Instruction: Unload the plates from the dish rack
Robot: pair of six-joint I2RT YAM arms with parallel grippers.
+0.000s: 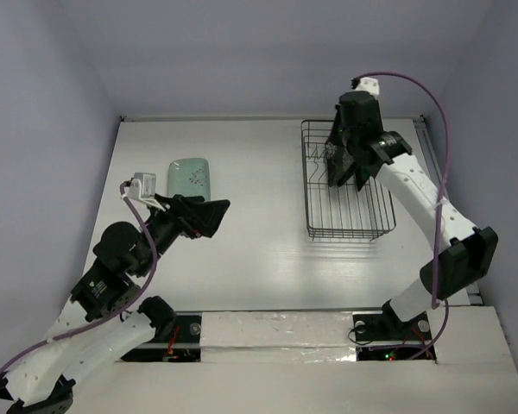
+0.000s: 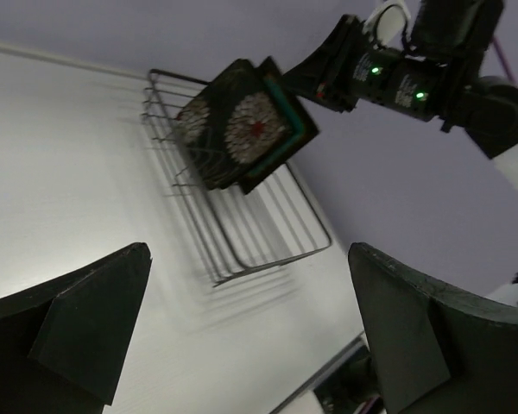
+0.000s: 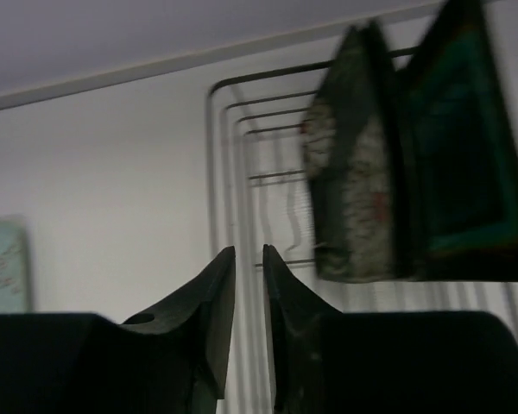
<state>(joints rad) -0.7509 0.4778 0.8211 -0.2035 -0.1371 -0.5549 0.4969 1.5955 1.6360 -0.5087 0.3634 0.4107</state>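
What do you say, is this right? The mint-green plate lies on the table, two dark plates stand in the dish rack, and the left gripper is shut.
Not fully. The left gripper is open, not shut: the left wrist view shows its fingers wide apart. The mint-green plate does lie on the table, and two dark plates stand in the dish rack.

Two plates (image 2: 237,125) stand in the dish rack (image 1: 354,220); another plate (image 1: 190,177) lies well left.
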